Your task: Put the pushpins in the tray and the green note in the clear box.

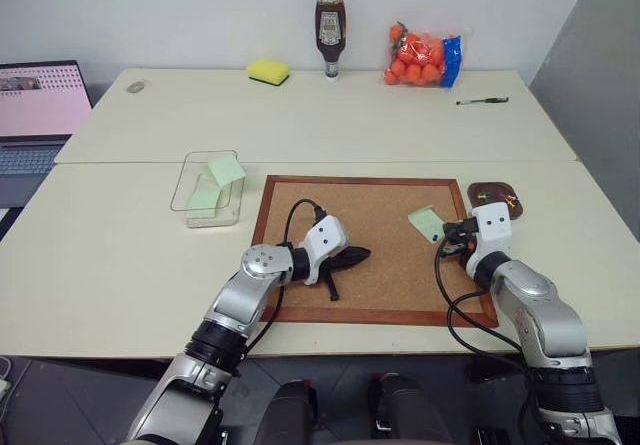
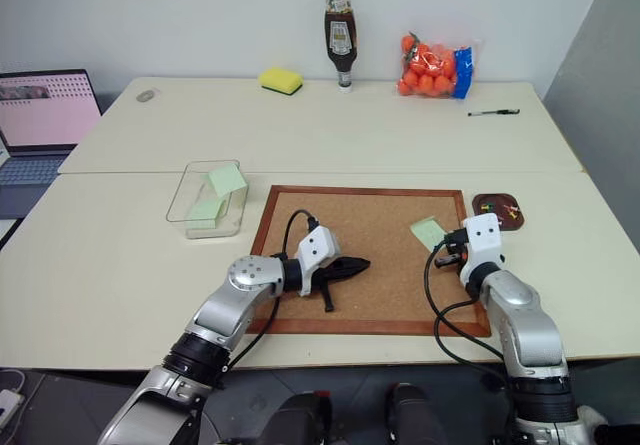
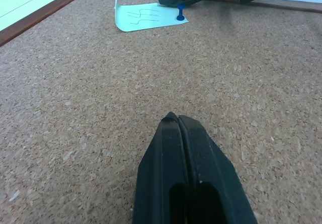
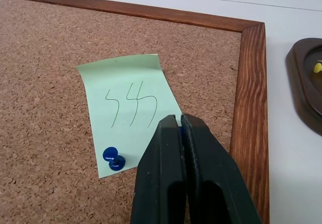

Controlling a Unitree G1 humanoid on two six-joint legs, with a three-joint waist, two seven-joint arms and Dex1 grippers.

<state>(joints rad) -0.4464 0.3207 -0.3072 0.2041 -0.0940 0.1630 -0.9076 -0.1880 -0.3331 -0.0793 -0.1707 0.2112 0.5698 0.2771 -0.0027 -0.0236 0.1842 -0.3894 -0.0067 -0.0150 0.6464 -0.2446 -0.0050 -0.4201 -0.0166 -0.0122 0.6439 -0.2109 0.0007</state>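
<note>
Cork board (image 1: 370, 250) as ref. Green note (image 4: 132, 110) lies near board's right edge, blue pushpin (image 4: 113, 158) in its corner. Right gripper (image 4: 179, 119) pressed together over note, possibly nipping a second blue pin. Left gripper (image 3: 175, 119) closed, mid-board. Tray (image 1: 495, 197) just off right corner; clear box (image 1: 208, 189) left of board.

Green note (image 4: 128, 114) pinned on cork board (image 1: 380, 250); tray (image 1: 496, 198) right of it

I face a plain white wall (image 1: 200, 15), with a grey wall (image 1: 600, 75) closing in on my right. Before me stand two cream rectangular tabletops (image 1: 320, 125) pushed together, a thin seam (image 1: 150, 162) between them. An open laptop with a pink screen (image 1: 40, 100) sits off the left edge. The dark floor (image 1: 60, 385) shows below.
</note>
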